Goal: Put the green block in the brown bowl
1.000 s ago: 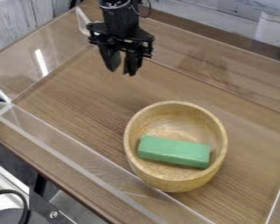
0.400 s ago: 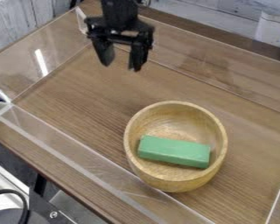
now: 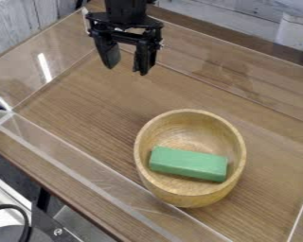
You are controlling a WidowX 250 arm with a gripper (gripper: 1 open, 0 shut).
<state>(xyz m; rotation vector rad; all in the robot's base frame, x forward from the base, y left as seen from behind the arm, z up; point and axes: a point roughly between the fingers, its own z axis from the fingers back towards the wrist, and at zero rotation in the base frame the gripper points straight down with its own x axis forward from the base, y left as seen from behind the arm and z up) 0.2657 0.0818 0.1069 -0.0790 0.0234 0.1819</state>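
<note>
The green block [image 3: 187, 164] lies flat inside the brown bowl [image 3: 163, 129], a round light-tan wooden bowl at the lower right of the wooden table. My black gripper [image 3: 125, 60] hangs well up and to the left of the bowl, pointing down. Its two fingers [image 3: 109, 54] stand apart with nothing between them, so it is open and holds nothing.
Clear acrylic walls [image 3: 65, 180] fence the wooden work surface on the left and front. A bright glare patch [image 3: 43, 64] marks the left wall. Bare wood lies between the gripper and the bowl.
The gripper's fingers have spread wider apart, and the hand has risen and drawn slightly toward the back left. The block and bowl have not moved.
</note>
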